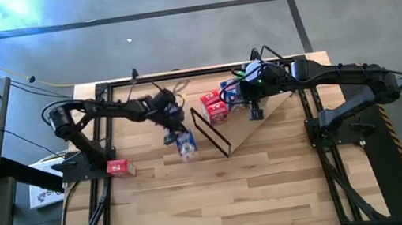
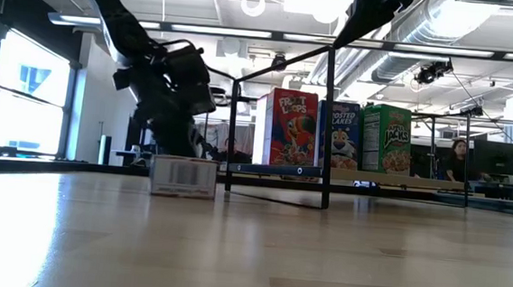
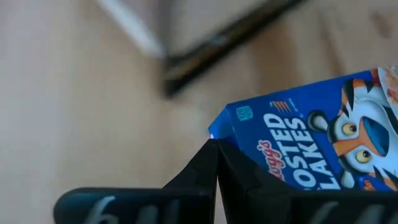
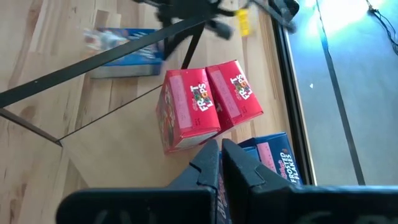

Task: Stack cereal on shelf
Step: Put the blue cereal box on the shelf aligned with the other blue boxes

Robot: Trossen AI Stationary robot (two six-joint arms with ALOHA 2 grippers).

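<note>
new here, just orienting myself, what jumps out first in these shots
The slanted plywood shelf at the table's far middle, with red, blue and green cereal boxes standing on it, catches the eye first. Just left of its black wire frame, the left gripper, shut, hangs over a blue Frosted Flakes box lying on the tabletop. A lone red box sits near the table's left edge, while the right gripper, shut, hovers above the shelf.

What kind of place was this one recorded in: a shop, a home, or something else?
Probably a lab or open-plan workshop: exposed ceiling ducts, a person at a monitor in the background, and a bare wooden table ringed by a black frame.
</note>
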